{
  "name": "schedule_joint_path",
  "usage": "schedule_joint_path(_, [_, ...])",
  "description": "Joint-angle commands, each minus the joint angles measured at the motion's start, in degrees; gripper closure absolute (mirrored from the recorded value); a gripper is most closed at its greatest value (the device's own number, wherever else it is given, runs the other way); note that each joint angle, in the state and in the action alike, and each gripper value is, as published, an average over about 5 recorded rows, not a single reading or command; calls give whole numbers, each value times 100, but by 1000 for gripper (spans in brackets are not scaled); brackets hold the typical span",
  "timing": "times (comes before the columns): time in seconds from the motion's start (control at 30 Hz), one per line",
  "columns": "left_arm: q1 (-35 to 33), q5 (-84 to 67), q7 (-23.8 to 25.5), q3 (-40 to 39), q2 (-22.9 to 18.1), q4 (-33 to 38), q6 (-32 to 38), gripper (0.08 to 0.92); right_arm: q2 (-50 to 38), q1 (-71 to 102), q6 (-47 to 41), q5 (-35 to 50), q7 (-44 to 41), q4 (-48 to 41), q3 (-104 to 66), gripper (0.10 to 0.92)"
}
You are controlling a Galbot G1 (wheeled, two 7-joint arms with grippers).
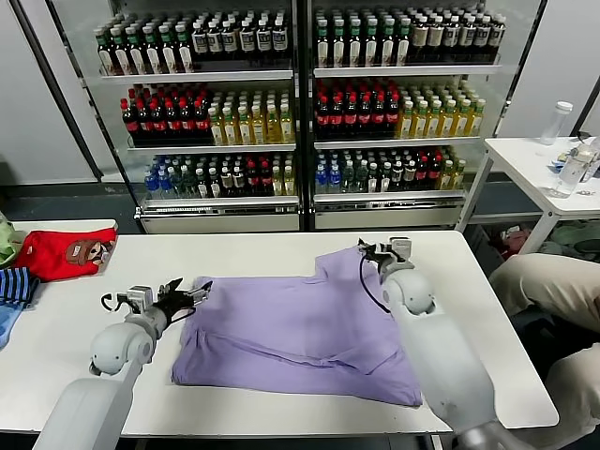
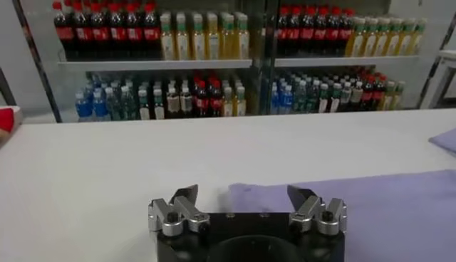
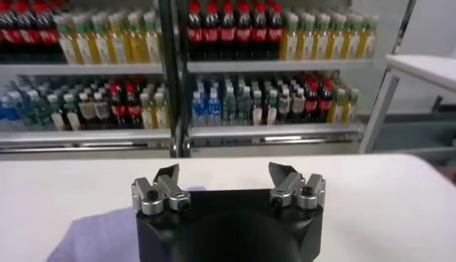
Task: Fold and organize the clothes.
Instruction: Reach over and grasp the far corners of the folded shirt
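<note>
Lavender t-shirt (image 1: pixel 300 328) lies long axis 9-to-3 between spread left gripper (image 1: pixel 199 292), at its 9 o'clock edge, and spread right gripper (image 1: pixel 373 251), over its 1 o'clock corner.

White counter (image 1: pixel 281 248), front of drink shelves. Lavender t-shirt (image 1: pixel 300 328) flat mid-counter, folded to rough rectangle, one sleeve sticking out toward far right edge. Red garment (image 1: pixel 66 253) with cartoon face at far left corner. Blue striped garment (image 1: pixel 14 286) just beside it, at left edge. Both well apart from t-shirt.
</note>
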State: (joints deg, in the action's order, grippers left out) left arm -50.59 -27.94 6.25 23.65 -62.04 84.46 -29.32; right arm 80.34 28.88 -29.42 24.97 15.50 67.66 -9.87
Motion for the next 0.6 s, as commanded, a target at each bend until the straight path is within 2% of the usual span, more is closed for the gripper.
schedule_joint_path(0.03, [640,227,269,-129,-59,-965,15,177,541,-521,226,-320,-42,-1209,61,202])
schedule_joint_path(0.33, [573,327,444,-40,-40,-1071,120,177,650,-539,288,-389,-3,-1399,22,207])
schedule_joint_path(0.47, [517,310,572,-38,-34,-924,96,182,637,-521,109,-220,148,-1342,31,284])
schedule_joint_path(0.6, [442,307,635,-44,-36,-784,46,260,590,-465,-49,-48,300,-1238,53,396])
